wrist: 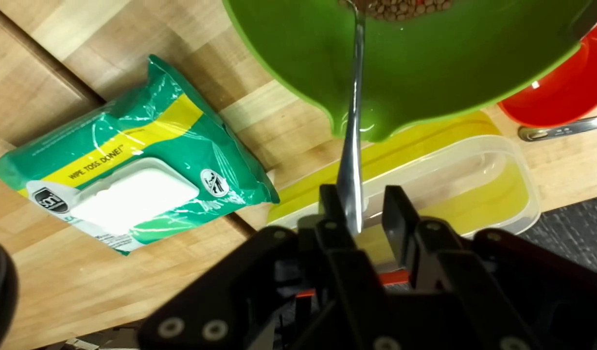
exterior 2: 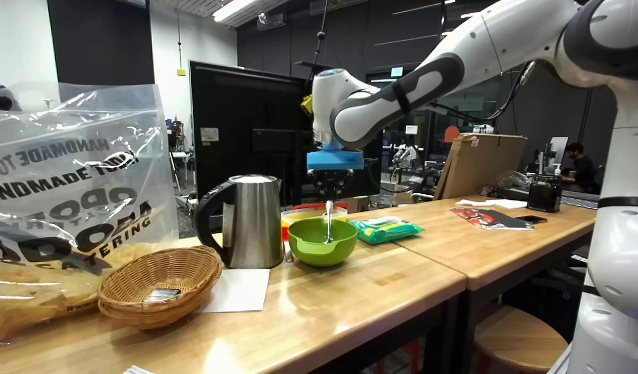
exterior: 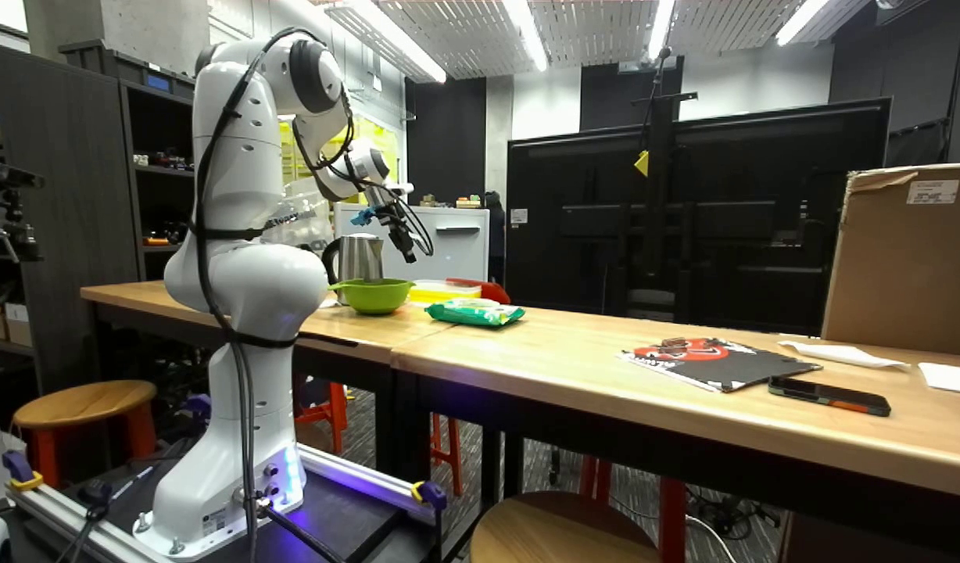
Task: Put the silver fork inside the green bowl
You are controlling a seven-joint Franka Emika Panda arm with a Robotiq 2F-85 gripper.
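The green bowl (exterior 2: 319, 255) stands on the table, also in an exterior view (exterior: 376, 298) and in the wrist view (wrist: 439, 73), with small brown grains inside. The silver fork (exterior 2: 329, 221) stands steeply with its lower end in the bowl and its handle up at my gripper (exterior 2: 330, 197). In the wrist view the fork (wrist: 355, 107) runs from the grains up past the bowl's spout. My gripper's (wrist: 362, 197) fingers are apart. The handle end lies between them, against or very near the left finger, with a gap to the right finger. The fork's head is mostly out of frame.
A steel kettle (exterior 2: 254, 223) stands close beside the bowl. A green wipes pack (wrist: 133, 165), a yellow-and-clear container (wrist: 454, 184), a red bowl (wrist: 561, 87) and another metal utensil (wrist: 566, 130) lie around it. A wicker basket (exterior 2: 194, 291) and plastic bag (exterior 2: 75, 182) stand farther off.
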